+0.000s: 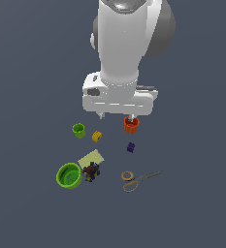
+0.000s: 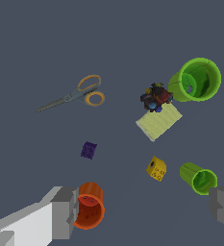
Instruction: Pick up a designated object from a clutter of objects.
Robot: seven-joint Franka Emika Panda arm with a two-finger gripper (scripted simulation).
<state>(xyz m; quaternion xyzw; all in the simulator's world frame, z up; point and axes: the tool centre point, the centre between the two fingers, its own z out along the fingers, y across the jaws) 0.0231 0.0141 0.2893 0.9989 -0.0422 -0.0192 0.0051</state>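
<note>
While the pincer [image 2: 144,211] hangs high above the tabletop [image 1: 32,203] with its two fingers [image 2: 65,214] spread wide apart and nothing between them, the whole clutter lies spread out under it. In the exterior view the nearest things sit low in the frame: the scissors [image 1: 139,178] at lower centre-right, blades pointing toward the exterior view's right, and the green bowl [image 1: 69,175] at lower left. The designated object, a dark bumpy cluster [image 1: 90,171], sits just beside the bowl on its right, and it seems to rest against the lower edge of the pale yellow-green pad [image 1: 91,158]. Whether cluster and bowl touch cannot be told. Open tabletop separates the cluster from the scissors, and bare surface runs below it to the frame's bottom edge.

Farther up, the purple block [image 1: 130,147] stands alone at centre, well apart from its neighbours. Beyond that come the yellow block [image 1: 97,136] and the green cup [image 1: 78,130], near each other, and the orange cup [image 1: 131,125] right under the arm's wrist.

In the wrist view the cluster [image 2: 156,97] sits upper right of centre, between pad [image 2: 159,121] and bowl [image 2: 196,79], with clear room on its scissors side.
</note>
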